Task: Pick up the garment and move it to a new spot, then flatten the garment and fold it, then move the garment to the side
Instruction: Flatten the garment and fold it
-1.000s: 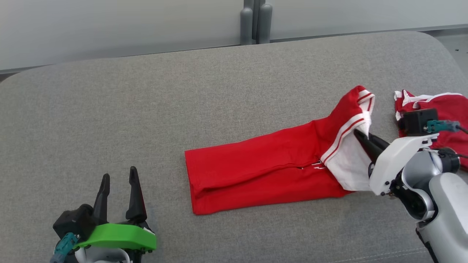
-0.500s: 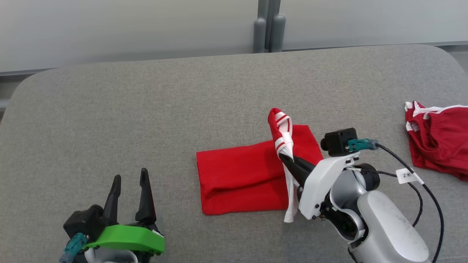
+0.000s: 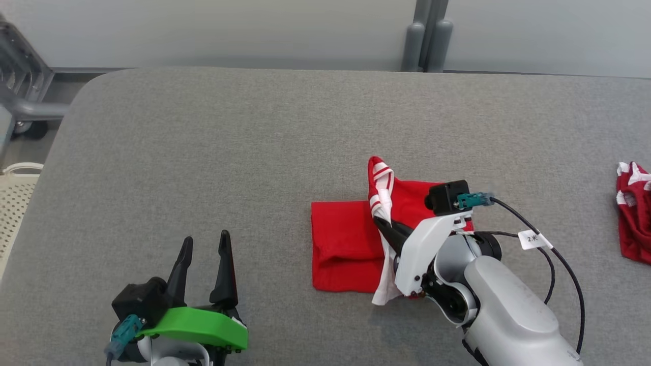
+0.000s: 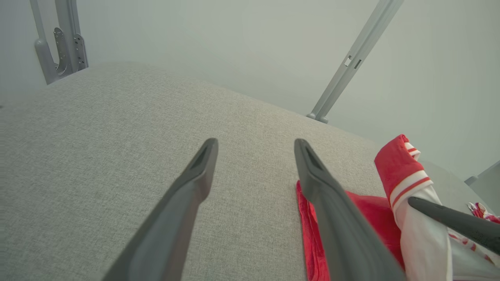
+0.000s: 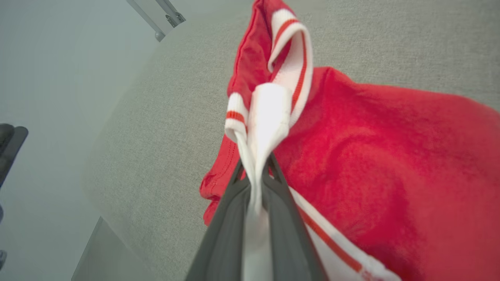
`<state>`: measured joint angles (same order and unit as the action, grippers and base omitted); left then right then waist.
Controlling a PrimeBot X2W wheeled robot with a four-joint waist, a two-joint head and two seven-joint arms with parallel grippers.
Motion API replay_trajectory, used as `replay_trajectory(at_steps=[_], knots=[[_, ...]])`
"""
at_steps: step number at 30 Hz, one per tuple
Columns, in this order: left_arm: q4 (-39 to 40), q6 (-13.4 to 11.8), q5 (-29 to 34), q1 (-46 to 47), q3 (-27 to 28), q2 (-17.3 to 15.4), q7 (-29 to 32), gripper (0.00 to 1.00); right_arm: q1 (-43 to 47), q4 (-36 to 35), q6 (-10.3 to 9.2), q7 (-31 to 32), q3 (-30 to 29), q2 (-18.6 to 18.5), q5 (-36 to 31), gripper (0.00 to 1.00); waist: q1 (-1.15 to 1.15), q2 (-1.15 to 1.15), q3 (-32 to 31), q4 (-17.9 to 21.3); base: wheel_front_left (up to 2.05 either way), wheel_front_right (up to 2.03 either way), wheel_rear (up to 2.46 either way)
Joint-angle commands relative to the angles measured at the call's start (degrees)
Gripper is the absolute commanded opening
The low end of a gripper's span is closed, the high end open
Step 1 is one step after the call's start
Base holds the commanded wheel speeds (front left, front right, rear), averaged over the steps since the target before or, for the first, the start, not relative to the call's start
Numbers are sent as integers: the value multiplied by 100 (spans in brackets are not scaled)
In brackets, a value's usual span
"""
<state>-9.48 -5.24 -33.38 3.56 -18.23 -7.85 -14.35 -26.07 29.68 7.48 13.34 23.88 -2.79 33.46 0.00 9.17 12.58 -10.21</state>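
Around you: grey padded table (image 3: 203, 152), with a second red garment (image 3: 633, 218) bunched at its far right edge, well apart from the work. Two grey posts (image 3: 427, 40) stand behind the table and a metal frame (image 3: 23, 96) sits off its back-left corner. The right arm's tagged cable (image 3: 531, 239) loops over the table just right of the garment (image 3: 341, 239). In the head view your right forearm covers the garment's right part.

The garment lies on the table right of centre. Its red body is flat and its left edge is doubled over.

Versus a second ago:
- The camera has swung, so the whole picture has shifted.
- The garment then lay stretched out long, with only its right end raised.
- The right gripper (image 3: 381, 223) has since carried that end leftward over the body, so the flat part now reads much shorter.
- The left gripper (image 3: 206, 239) is unchanged.

Pose:
- The right arm comes in from the lower right with its fingers aimed up-left.
- Its jaws are pinched together on the white, red-striped hem. In the right wrist view the cloth is squeezed between the fingertips and stands up above them.
- The left arm sits at lower left, fingers pointing up the view and spread wide over the table, short of the garment's left edge.
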Motion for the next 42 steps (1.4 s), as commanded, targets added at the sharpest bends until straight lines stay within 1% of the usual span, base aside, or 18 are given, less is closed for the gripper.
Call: replay_trajectory(at_steps=[1, 7, 8, 14, 22, 23, 24, 25, 26, 27, 35, 38, 42], knots=[[-14, 23, 33, 84, -22, 25, -1, 100, -119, 166, 1, -120, 129, -11, 157, 0, 0, 0, -9, -216, 0, 0, 0], [-49, 31, 65, 108, -115, 24, 35, 100, -431, 832, 1, -370, 526, -8, 464, 0, 0, 0, -66, -390, 0, 0, 0], [-49, 31, 65, 108, -115, 24, 35, 100, -431, 832, 1, -370, 526, -8, 464, 0, 0, 0, -66, -390, 0, 0, 0], [-54, 31, 65, 124, -157, -14, 65, 100, -719, 1523, 1, -565, 882, -10, 877, 0, 0, 0, -116, -518, 0, 0, 0], [-78, 56, 57, 155, -242, -32, 117, 100, -1138, 2293, 1, -838, 1314, -8, 1641, 0, 0, 0, -140, -693, 0, 0, 0], [-83, 63, 55, 167, -255, -28, 128, 100, -1210, 2378, 1, -884, 1377, -7, 1743, 14, 0, 0, -134, -718, 0, 0, 0], [-88, 65, 53, 174, -262, -27, 135, 100, -1271, 2453, 1, -937, 1445, -6, 1828, 32, 0, 0, -131, -738, 0, 0, 0], [-94, 58, 49, 178, -271, -24, 136, 100, -1318, 2551, 1, -965, 1496, -9, 1934, 42, 0, 0, -130, -756, 0, 0, 0], [-102, 51, 47, 179, -276, -23, 139, 100, -1367, 2619, 1, -1002, 1556, -9, 2042, 83, 0, 0, -130, -773, 0, 0, 0], [-109, 49, 44, 184, -281, -26, 131, 100, -1426, 2656, 1, -1040, 1617, -8, 2169, 100, 0, 0, -130, -786, 0, 0, 0], [-106, 0, 3, 159, -245, -70, 114, 100, -1731, 2658, 1, -1442, 2166, -10, 3145, 100, 0, 0, -153, -756, 0, 0, 0], [-68, -41, 0, 123, -228, -87, 104, 100, -1892, 2695, 1, -1641, 2351, -10, 3365, 100, 0, 0, -163, -668, 0, 0, 0], [-13, -71, -3, 67, -207, -115, 99, 100, -2127, 2824, 1, -1899, 2559, -11, 3471, 100, 0, 0, -183, -499, 0, 0, 0]])
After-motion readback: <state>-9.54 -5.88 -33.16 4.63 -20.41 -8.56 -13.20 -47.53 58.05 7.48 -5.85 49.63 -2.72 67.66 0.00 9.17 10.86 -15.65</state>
